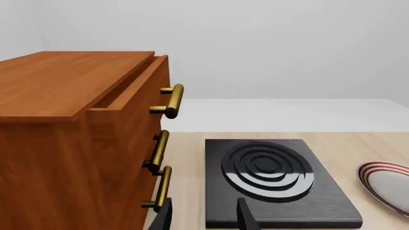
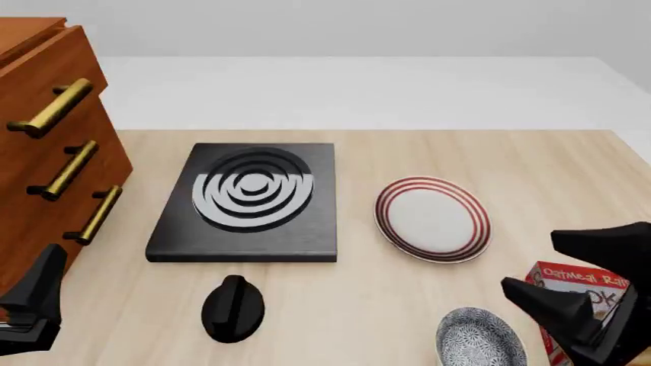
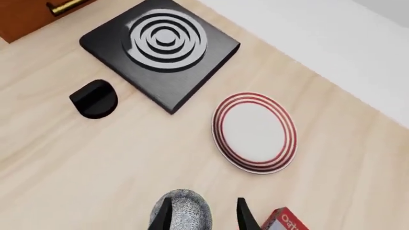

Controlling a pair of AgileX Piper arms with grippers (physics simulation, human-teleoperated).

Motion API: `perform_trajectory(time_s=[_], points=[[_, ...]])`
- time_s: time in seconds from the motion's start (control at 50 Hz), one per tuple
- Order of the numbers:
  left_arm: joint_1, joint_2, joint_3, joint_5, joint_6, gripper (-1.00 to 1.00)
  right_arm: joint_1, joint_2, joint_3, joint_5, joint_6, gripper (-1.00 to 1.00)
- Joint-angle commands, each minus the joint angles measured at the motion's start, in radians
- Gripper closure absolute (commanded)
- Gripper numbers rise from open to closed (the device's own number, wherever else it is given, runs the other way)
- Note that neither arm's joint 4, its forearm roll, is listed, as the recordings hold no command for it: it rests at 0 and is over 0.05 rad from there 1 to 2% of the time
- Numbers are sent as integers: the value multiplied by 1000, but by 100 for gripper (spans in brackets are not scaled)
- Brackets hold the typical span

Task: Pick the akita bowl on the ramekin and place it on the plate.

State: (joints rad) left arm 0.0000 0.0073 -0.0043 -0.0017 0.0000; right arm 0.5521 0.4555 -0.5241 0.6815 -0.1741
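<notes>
The akita bowl (image 2: 480, 338), grey and speckled, sits near the table's front edge, right of centre. The ramekin is hidden from every view. The red-ringed plate (image 2: 432, 219) lies behind the bowl, and also shows in the right wrist view (image 3: 254, 132) and the left wrist view (image 1: 390, 184). My right gripper (image 2: 534, 265) hangs open above and just right of the bowl. In its wrist view the akita bowl (image 3: 191, 211) lies partly between the spread fingers of the right gripper (image 3: 203, 216). My left gripper (image 1: 204, 218) is open and empty at the front left, by the cabinet.
A black stove (image 2: 249, 200) with grey rings lies centre-left, with a black knob (image 2: 233, 307) in front of it. A wooden drawer cabinet (image 2: 51, 152) with brass handles stands at the left. A red oatmeal box (image 2: 569, 293) stands right beside the bowl, under my right gripper.
</notes>
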Motion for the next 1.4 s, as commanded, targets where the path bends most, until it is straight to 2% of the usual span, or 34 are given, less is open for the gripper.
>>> perform_trajectory(time_s=[0.02, 0.06, 0.18, 0.3, 0.44, 0.54, 0.7, 1.16, 1.4], points=[[0, 0, 0, 0, 0, -100, 69, 93, -68, 86, -38, -100], [0, 0, 0, 0, 0, -100, 92, 115, -92, 95, -19, -100], [0, 0, 0, 0, 0, -100, 141, 175, -98, 90, -18, -100], [0, 0, 0, 0, 0, -100, 153, 205, -100, 105, -43, -100], [0, 0, 0, 0, 0, -100, 197, 242, -143, 150, -17, -100], [0, 0, 0, 0, 0, -100, 209, 286, -175, 193, -53, -100], [0, 0, 0, 0, 0, -100, 252, 343, -190, 205, -62, -100], [0, 0, 0, 0, 0, -100, 301, 418, -115, 171, -44, -100], [0, 0, 0, 0, 0, -100, 324, 413, -88, 166, -10, -100]])
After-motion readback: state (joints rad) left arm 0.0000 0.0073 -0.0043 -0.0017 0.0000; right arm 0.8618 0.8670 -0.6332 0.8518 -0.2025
